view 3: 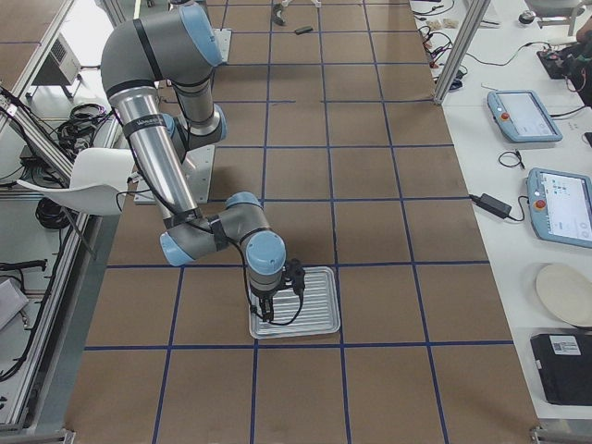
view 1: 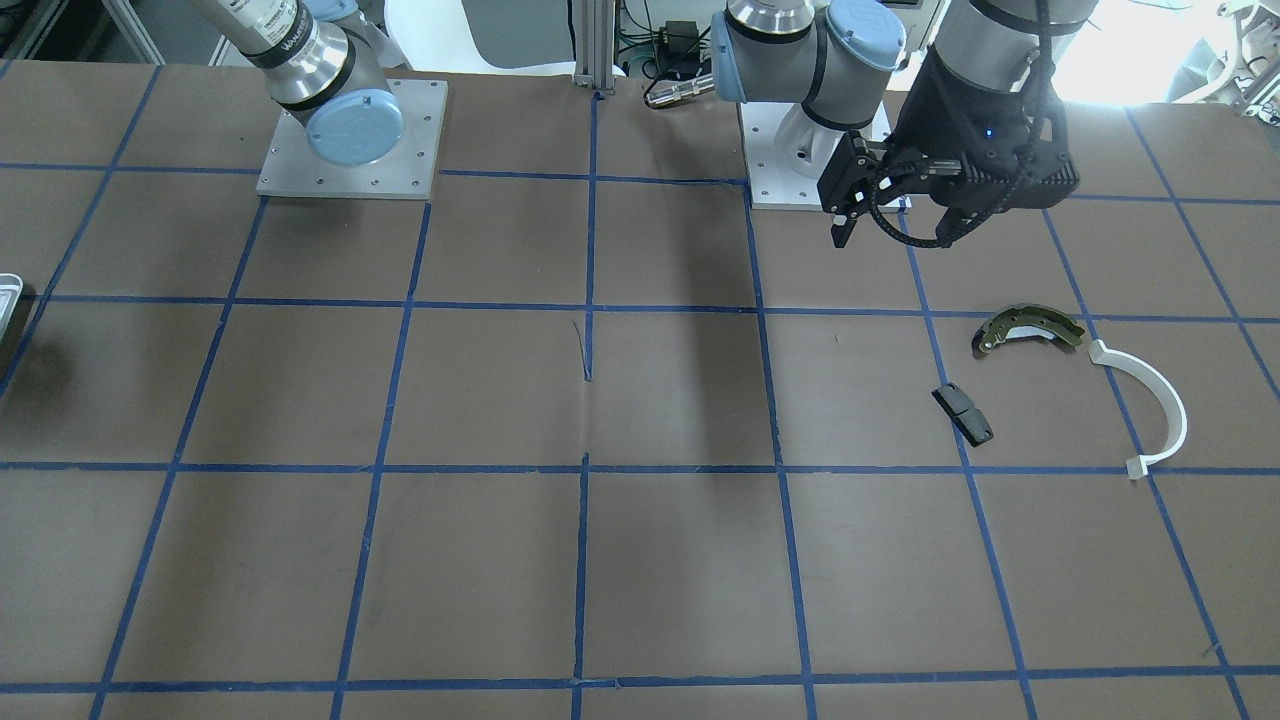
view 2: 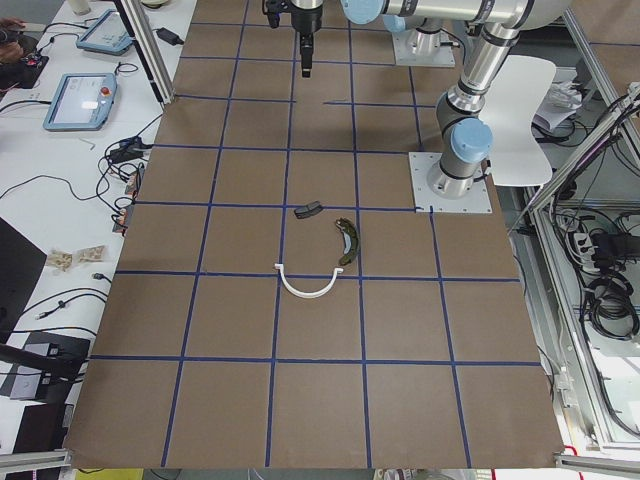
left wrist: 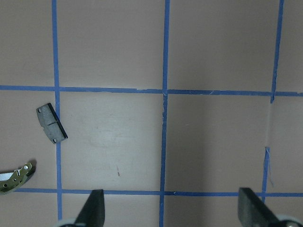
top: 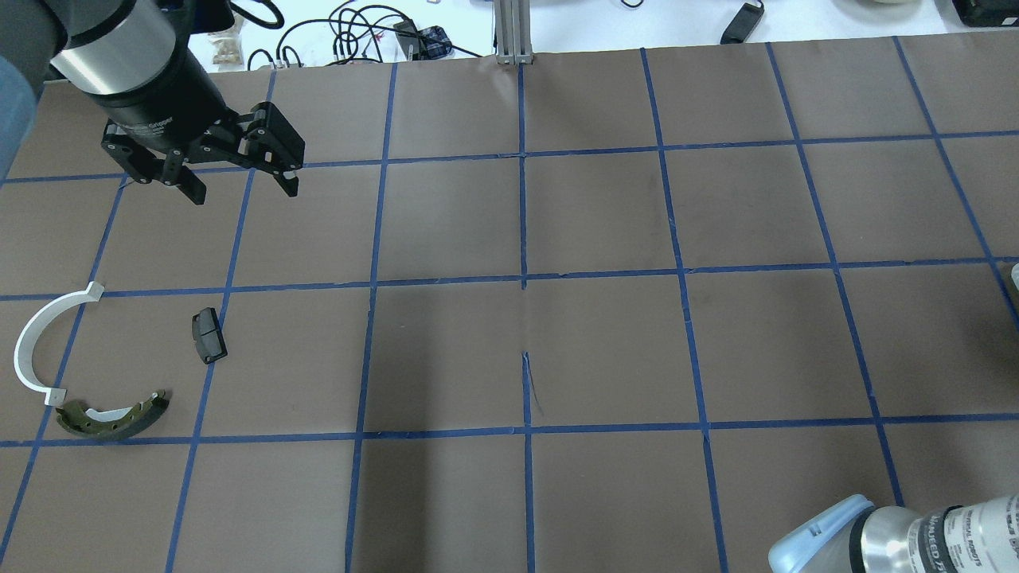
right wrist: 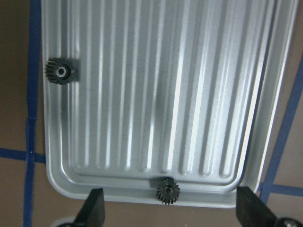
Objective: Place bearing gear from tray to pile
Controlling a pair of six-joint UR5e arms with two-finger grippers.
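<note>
The tray (right wrist: 255,142) is silver and ribbed, with two small dark bearing gears in it. One gear (right wrist: 59,72) lies near a side wall, and the other (right wrist: 166,190) lies at the tray's near wall. My right gripper (right wrist: 170,208) is open and empty just above that second gear, its fingers on either side of it. The right exterior view shows the right gripper (view 3: 268,314) low over the tray (view 3: 319,305). The pile is an olive brake shoe (top: 111,418), a white half-ring (top: 40,342) and a black pad (top: 208,335). My left gripper (top: 243,191) hangs open and empty beyond the pile.
The brown table has a grid of blue tape. The arm base plates (view 1: 350,140) stand at the robot's side. Only a sliver of the tray (view 1: 8,300) shows in the front view. Cables and tablets lie beyond the table's far edge (top: 509,48).
</note>
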